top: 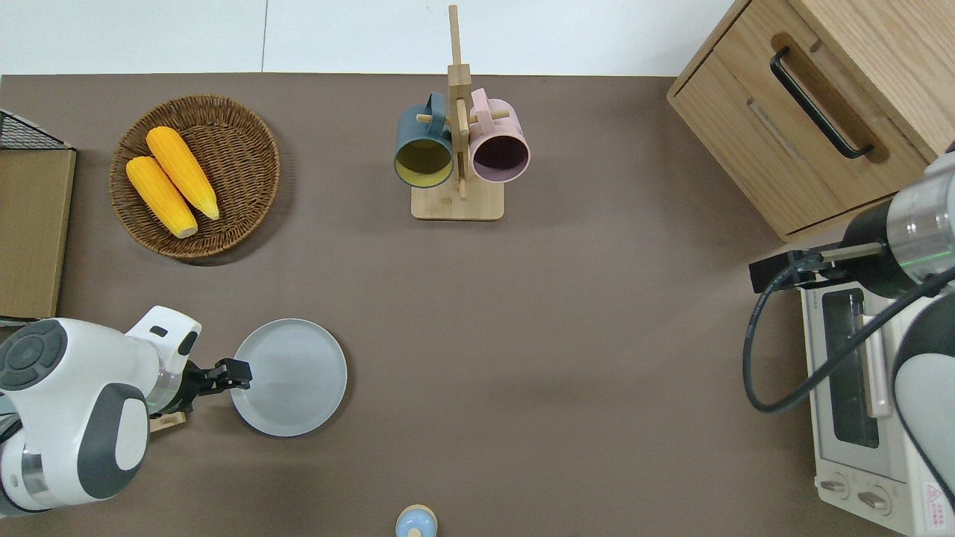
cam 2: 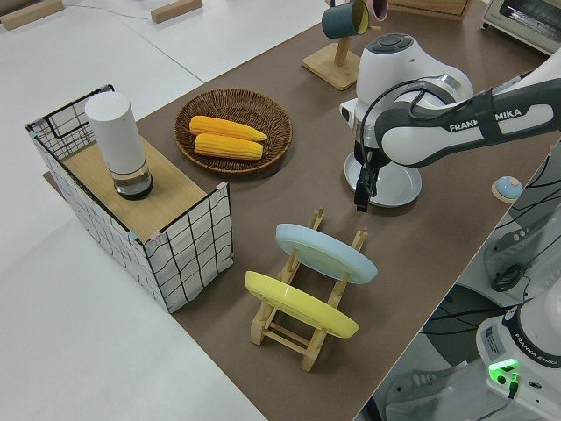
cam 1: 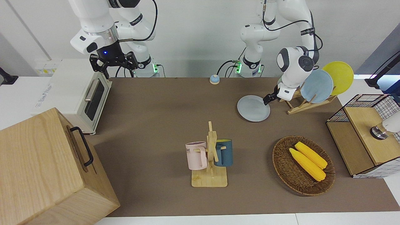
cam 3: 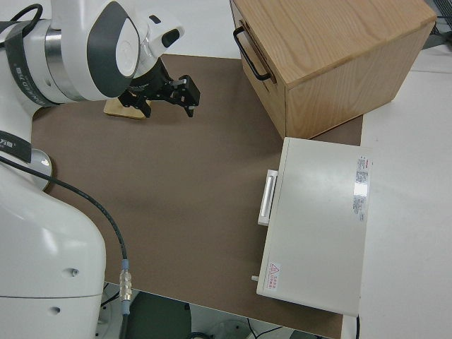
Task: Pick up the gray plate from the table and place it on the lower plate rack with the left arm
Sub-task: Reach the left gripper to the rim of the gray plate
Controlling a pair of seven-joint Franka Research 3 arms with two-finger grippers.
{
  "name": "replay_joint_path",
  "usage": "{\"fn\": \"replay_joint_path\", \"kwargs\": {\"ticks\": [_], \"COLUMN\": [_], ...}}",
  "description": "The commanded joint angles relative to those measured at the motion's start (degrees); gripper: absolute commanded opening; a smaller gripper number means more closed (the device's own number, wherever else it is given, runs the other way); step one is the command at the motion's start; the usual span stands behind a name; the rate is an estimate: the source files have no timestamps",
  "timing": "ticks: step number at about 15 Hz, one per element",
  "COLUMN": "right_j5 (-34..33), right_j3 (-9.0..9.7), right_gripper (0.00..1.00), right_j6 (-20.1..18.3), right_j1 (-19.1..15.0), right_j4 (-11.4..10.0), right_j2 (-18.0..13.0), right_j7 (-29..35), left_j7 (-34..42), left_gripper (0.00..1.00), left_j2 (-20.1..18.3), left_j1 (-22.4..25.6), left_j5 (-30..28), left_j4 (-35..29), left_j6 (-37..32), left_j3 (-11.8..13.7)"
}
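Front view: we see the gray plate (cam 1: 253,108) flat on the brown tabletop (cam 1: 162,118), beside the lower end of the plate rack (cam 1: 300,104), toward the left arm's end. The left end effector (cam 1: 269,98) sits at the plate's rim on the rack side; we can't tell whether its fingers are parted or clenched. A light blue plate (cam 1: 321,86) and a yellow plate (cam 1: 339,77) lean in the rack's upper slots. The right arm w/ its end effector (cam 1: 114,62) is parked.

Overhead view: the left end effector (top: 233,374) meets the gray plate (top: 292,377) at its edge; the plate lies flat, nearer to the robots than the wicker basket (top: 246,160) holding two corn cobs (top: 171,190). The mug stand (top: 457,175) carries a dark blue mug (top: 424,149) and a pink mug (top: 500,148).

Left side view: the left arm (cam 2: 438,123) hides most of the gray plate (cam 2: 399,189); its end effector (cam 2: 363,187) points down at the rim. Lower rack slot holds nothing.

Right side view: right end effector (cam 3: 168,90) hangs w/ fingers spread; toaster oven (cam 3: 318,219) and wooden cabinet (cam 3: 332,56) lie close by.
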Motion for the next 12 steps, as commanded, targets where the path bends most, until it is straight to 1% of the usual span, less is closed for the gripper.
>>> {"fn": "replay_joint_path", "kwargs": {"ticks": [1,3,4,5,11,12], "right_j5": [-0.1,-0.1,-0.1,-0.1,-0.1,-0.1], "right_j3": [0.98,0.98,0.98,0.98,0.98,0.98], "right_gripper": [0.983,0.983,0.983,0.983,0.983,0.983], "right_j6": [-0.8,-0.8,-0.8,-0.8,-0.8,-0.8], "right_j1": [-1.1,-1.1,-1.1,-1.1,-1.1,-1.1], "right_j4": [0.5,0.5,0.5,0.5,0.5,0.5], "right_j2": [-0.2,-0.2,-0.2,-0.1,-0.1,-0.2], "right_j7": [0.7,0.7,0.7,0.7,0.7,0.7], "left_j7": [-1.2,-2.8,-3.8,-4.4,-4.4,-4.4], "left_gripper": [0.99,0.99,0.99,0.99,0.98,0.88], "left_j2": [-1.1,0.8,1.5,2.0,2.6,2.6], "left_j1": [0.6,0.7,0.7,0.7,0.8,0.8], "left_j5": [-2.0,-2.0,-2.0,-2.0,-2.0,-2.0], "left_j4": [-2.5,-2.2,-2.2,-2.2,-2.6,-2.6], "left_j6": [1.9,2.8,4.3,5.0,5.7,6.0], "left_j3": [-1.8,-3.4,-4.2,-4.5,-4.5,-4.5]}}
